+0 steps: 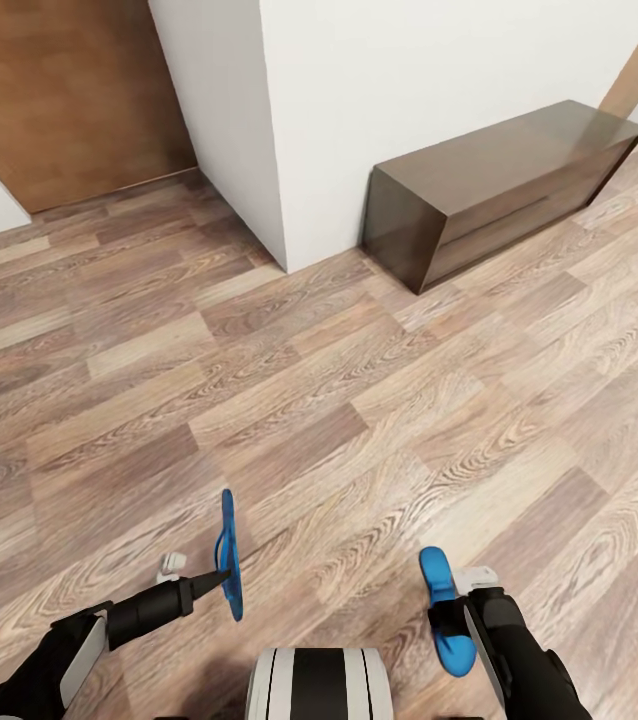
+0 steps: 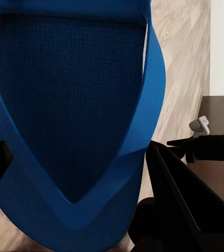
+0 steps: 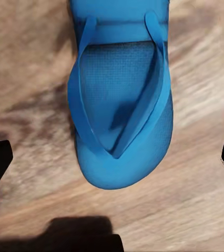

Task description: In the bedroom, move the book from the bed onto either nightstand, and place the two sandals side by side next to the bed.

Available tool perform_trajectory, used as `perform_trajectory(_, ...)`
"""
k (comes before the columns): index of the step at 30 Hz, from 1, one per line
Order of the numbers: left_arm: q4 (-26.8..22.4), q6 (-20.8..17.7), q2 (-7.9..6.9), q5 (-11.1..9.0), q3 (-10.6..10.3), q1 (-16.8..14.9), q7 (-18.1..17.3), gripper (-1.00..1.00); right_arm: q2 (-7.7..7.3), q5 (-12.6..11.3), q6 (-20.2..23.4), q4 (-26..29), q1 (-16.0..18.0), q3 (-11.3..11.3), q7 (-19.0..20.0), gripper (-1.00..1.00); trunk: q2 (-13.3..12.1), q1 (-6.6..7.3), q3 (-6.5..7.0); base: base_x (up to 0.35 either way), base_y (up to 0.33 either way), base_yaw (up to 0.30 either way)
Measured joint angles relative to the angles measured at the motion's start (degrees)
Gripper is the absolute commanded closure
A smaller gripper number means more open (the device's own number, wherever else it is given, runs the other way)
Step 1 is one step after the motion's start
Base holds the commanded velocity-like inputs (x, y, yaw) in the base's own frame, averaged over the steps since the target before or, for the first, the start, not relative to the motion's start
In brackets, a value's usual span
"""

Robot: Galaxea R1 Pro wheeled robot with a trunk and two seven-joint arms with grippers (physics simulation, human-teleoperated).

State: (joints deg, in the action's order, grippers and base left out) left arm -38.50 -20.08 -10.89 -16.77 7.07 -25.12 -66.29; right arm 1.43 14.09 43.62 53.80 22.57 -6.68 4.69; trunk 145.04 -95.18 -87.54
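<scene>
Left gripper [image 1: 221,578] clamps one blue sandal [image 1: 228,555] edge-up over the wood floor [image 1: 359,400]. Right gripper [image 1: 456,610] is open above the other sandal [image 1: 445,610].

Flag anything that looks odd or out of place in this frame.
Only one sandal is off the floor: the left gripper carries one sandal edge-on and upright, and the other sandal sits at the right gripper. Nothing looks damaged or spilled.
</scene>
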Motion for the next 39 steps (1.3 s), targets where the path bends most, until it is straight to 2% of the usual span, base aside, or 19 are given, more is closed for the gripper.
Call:
perform_trajectory(29, 0.00, 0.00, 0.00, -0.08, 0.10, 0.00, -0.09, 1.00, 0.07, 0.02, -0.06, 0.16, 0.00, -0.06, 0.00, -1.00, 0.00, -0.01, 0.00, 0.038, -0.002, 0.000)
perform_trajectory(39, 0.02, 0.00, 0.00, -0.03, 0.05, 0.00, -0.02, 1.00, 0.01, 0.01, -0.06, 0.09, 0.00, -0.06, 0.00, -1.00, 0.13, -0.27, -2.21, 0.000, 0.000, 0.000)
